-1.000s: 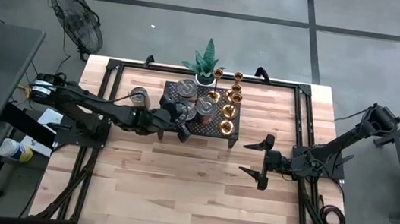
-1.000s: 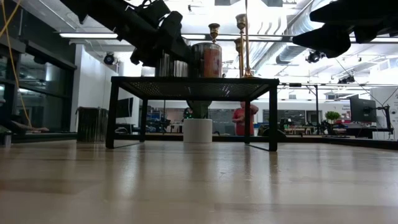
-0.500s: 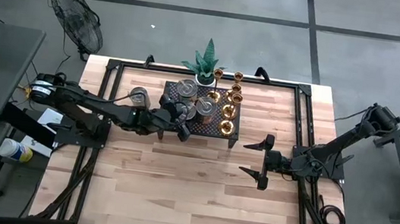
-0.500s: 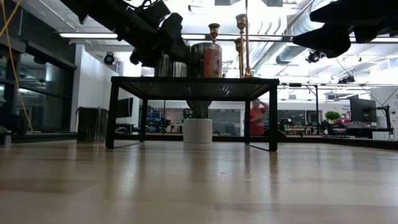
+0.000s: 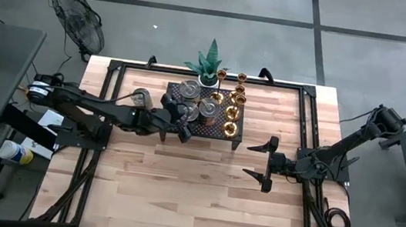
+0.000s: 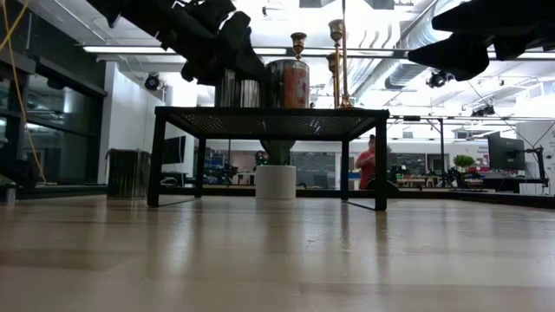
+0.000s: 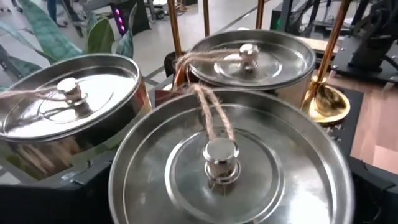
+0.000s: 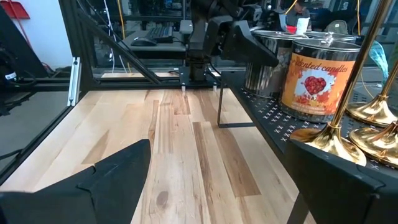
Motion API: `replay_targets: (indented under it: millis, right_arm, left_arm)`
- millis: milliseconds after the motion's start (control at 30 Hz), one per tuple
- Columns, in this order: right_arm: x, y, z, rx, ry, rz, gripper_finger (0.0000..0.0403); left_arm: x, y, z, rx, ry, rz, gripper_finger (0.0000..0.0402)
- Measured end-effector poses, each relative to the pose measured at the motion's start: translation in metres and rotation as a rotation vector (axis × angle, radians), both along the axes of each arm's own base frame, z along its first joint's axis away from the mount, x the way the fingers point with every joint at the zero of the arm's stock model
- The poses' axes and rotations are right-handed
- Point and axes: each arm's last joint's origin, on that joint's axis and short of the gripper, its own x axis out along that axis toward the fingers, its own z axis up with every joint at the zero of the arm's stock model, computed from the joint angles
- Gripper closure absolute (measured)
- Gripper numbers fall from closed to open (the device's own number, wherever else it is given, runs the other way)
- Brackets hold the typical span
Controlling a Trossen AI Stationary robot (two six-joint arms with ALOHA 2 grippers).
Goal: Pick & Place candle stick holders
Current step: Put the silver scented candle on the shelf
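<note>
While lidded tins (image 7: 230,162) crowd the rack (image 5: 232,129) at upper centre, left fingers (image 5: 180,118) spread around one, right fingers (image 5: 267,163) open, empty, gold holders (image 5: 232,114) partly hidden.

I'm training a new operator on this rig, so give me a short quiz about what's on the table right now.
1. True or false: the right gripper is shut on a brass holder.
2. Where does the plant stand?
A. on the black rack
B. on the table, beyond the rack
C. on the floor
3. The left gripper is at the rack's left end. How many lidded tins show in its wrist view?

Key:
1. False. It is open, over bare table to the right of the rack.
2. B
3. Three
</note>
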Motion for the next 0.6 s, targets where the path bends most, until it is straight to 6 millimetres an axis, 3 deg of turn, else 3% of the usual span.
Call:
replay_targets:
  millis: [600]
  right_arm:
    - [0.0,0.0,0.0,-0.001,0.0,0.0,0.0041]
  left_arm:
    - [-0.011,-0.001,0.015,-0.012,-0.02,-0.086,0.0018]
